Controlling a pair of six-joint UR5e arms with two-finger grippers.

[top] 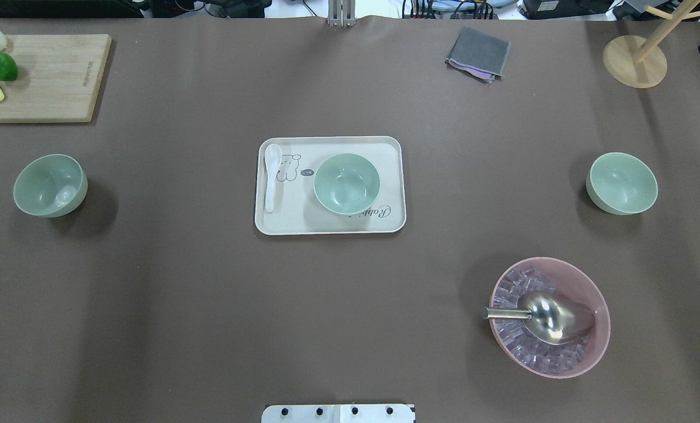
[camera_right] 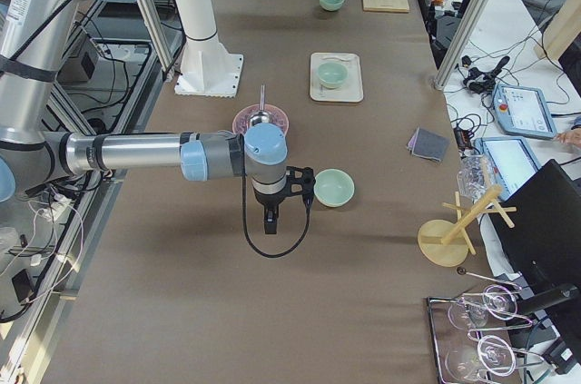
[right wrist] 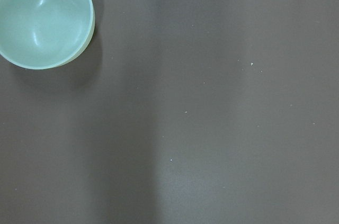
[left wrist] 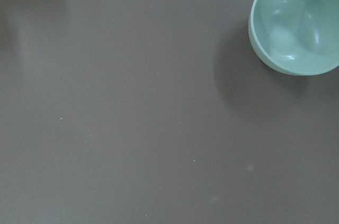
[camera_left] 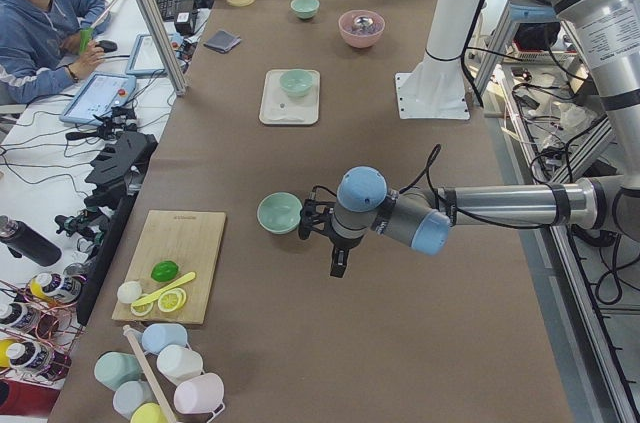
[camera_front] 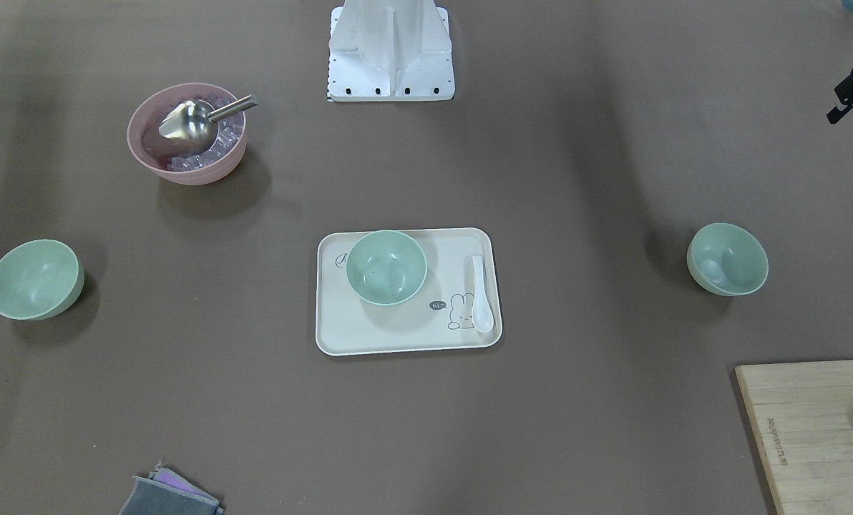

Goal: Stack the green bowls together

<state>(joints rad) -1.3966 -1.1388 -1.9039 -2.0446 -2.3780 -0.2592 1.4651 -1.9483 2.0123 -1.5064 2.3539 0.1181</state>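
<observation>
Two grippers hang over opposite ends of the table, and both pairs of jaws stand fully open. The left gripper (camera_left: 338, 265) and the right gripper (camera_right: 270, 223) show in the side views, the left one also at the edge of the front view, as small dark shapes pointing down with nothing visibly held, and neither wrist view catches a fingertip. Outward from the left jaws, the left green bowl (camera_left: 280, 213) sits upright on the brown table (top: 350, 305) just beside them, on the side away from the robot's base. In the left wrist view it lies in the top right corner, so it is off to one side, not underneath. The right green bowl (camera_right: 333, 188) mirrors this: it sits just beside the right jaws, again away from the base, in the top left corner of the right wrist view. Between them, well apart from both arms, the middle green bowl (top: 346, 183) stands on the cream tray (top: 285, 220) next to a white spoon (top: 272, 176). The pink bowl (top: 601, 329) with its metal scoop (top: 552, 317) stands nearer the robot on the right arm's side. None of the three green bowls is stacked yet. In my judgement each arm is nearer its own end bowl, and a round rim offers no preferred axis. The coming move therefore turns on shifting the jaws sideways over a rim
</observation>
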